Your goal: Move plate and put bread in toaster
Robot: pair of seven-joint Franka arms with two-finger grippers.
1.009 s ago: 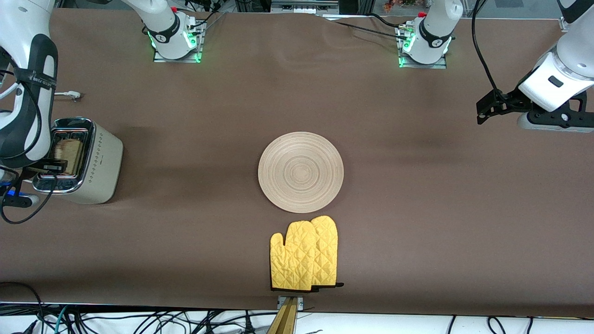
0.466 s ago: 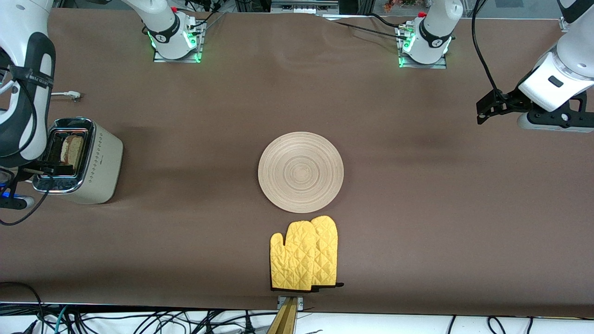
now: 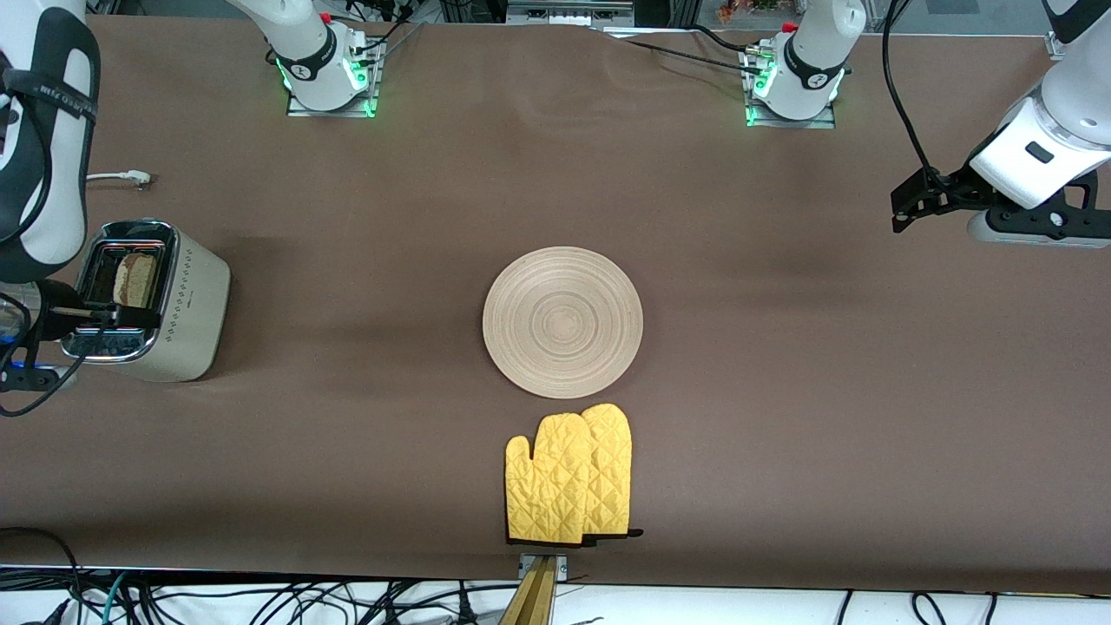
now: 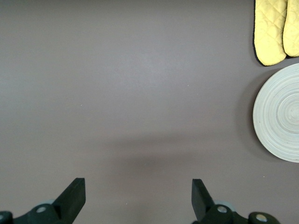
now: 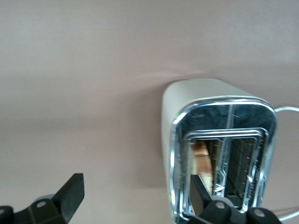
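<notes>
The beige toaster [image 3: 187, 304] stands at the right arm's end of the table. The bread [image 3: 134, 278] stands in the toaster slot toward the table's middle, its top edge showing. My right gripper [image 3: 95, 317] hovers open and empty over the toaster's nearer end. In the right wrist view the toaster [image 5: 187, 112], the bread [image 5: 202, 161] in its slot and my open right gripper [image 5: 135, 198] show. The pale wooden plate [image 3: 562, 321] lies at the table's middle. My left gripper [image 3: 911, 207] waits open over the left arm's end of the table, and also shows in the left wrist view [image 4: 137, 198].
Two yellow oven mitts [image 3: 568, 476] lie just nearer the camera than the plate, close to the table's front edge. The toaster's white cord [image 3: 121, 178] lies farther from the camera than the toaster. The left wrist view shows the plate [image 4: 280, 112] and mitts [image 4: 273, 28].
My right gripper let go of the bread, which dropped into the toaster slot. The gripper has risen and its fingers reach a little more toward the table's middle. The left arm has not moved.
</notes>
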